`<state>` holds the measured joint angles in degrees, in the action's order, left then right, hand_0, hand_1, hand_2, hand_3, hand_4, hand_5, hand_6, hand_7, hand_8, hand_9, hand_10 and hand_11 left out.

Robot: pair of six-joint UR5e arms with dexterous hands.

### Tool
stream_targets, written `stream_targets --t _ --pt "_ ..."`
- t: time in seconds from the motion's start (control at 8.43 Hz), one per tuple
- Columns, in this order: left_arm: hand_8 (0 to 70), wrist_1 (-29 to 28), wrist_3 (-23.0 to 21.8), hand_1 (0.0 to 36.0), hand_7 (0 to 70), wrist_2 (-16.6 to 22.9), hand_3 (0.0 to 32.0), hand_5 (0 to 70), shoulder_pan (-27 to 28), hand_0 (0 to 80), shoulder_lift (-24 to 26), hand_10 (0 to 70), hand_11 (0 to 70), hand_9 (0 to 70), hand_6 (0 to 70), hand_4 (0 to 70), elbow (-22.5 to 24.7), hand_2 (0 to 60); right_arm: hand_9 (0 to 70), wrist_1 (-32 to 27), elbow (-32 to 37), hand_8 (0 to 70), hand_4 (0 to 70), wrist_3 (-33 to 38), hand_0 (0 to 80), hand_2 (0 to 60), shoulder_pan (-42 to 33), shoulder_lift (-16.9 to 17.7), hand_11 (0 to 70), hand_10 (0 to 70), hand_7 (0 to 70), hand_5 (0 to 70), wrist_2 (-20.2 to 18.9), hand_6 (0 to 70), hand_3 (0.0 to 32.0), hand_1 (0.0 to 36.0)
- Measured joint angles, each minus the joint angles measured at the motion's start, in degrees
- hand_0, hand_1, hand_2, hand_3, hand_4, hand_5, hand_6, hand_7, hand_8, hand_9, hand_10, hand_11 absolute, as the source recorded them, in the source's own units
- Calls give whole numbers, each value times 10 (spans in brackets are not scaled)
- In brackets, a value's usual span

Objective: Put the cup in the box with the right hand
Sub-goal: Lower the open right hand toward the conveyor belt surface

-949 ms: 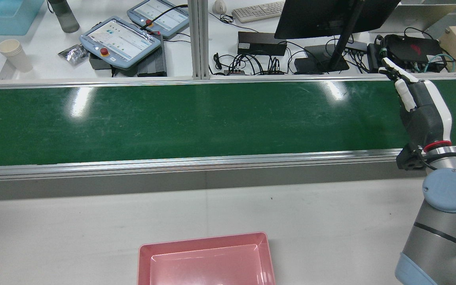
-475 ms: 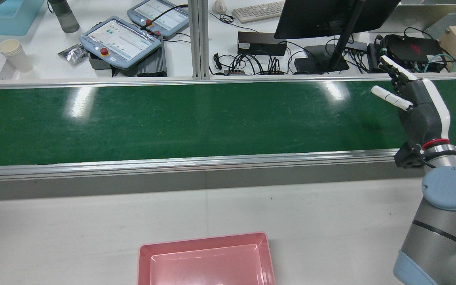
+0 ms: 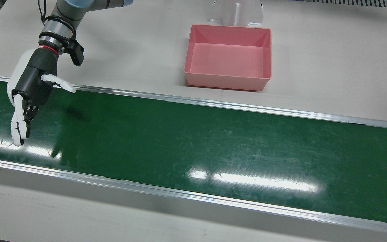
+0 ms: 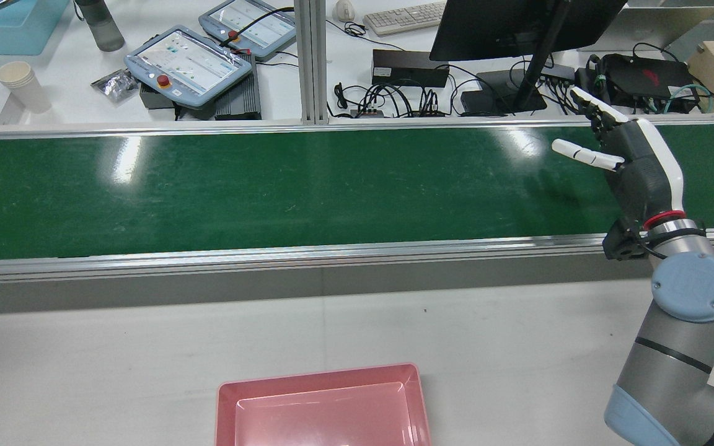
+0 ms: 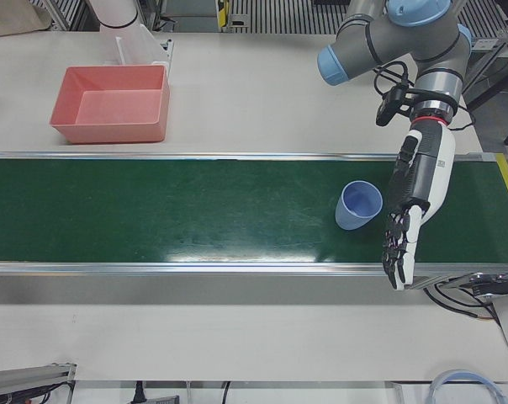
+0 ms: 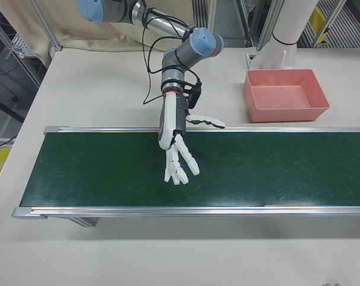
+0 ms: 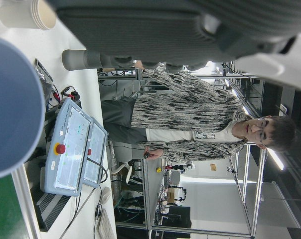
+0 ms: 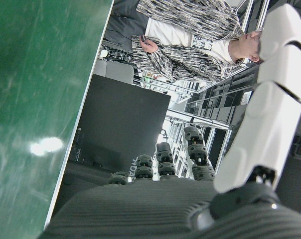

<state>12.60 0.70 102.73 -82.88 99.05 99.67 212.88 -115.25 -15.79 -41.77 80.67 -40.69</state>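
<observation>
While counted: one blue cup point(image 5: 359, 204), one pink box point(image 3: 228, 56).
Cup: only left-front view shows it whole.
Right hand point(image 3: 29, 90): fingers spread, empty.
Left hand point(image 5: 412, 202): fingers straight, empty.

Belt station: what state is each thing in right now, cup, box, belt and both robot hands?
Cup: upright on the belt, empty, not held.
Box: on the table, empty.
Right robot hand: open over the belt, holds nothing.
Left robot hand: open, fingers straight, beside the cup.
Belt: bare near the right robot hand; cannot tell if it is running.
</observation>
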Motion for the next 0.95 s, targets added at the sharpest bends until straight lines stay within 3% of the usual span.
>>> stream_targets --t 0.36,0.59,0.95 --pt "0 1 0 0 0 0 0 0 0 0 0 0 0 0 0 0 0 0 116 0 21 44 25 -25 454 194 -1 -51 20 5 247 38 -4 65 0 149" --pt "0 1 0 0 0 0 0 0 0 0 0 0 0 0 0 0 0 0 111 0 46 44 0 -39 447 186 -2 -85 16 1 235 39 -14 63 0 146" --pt "0 1 0 0 0 0 0 0 0 0 0 0 0 0 0 0 1 0 110 0 63 47 0 -43 432 182 -3 -99 5 0 235 37 -25 62 0 137"
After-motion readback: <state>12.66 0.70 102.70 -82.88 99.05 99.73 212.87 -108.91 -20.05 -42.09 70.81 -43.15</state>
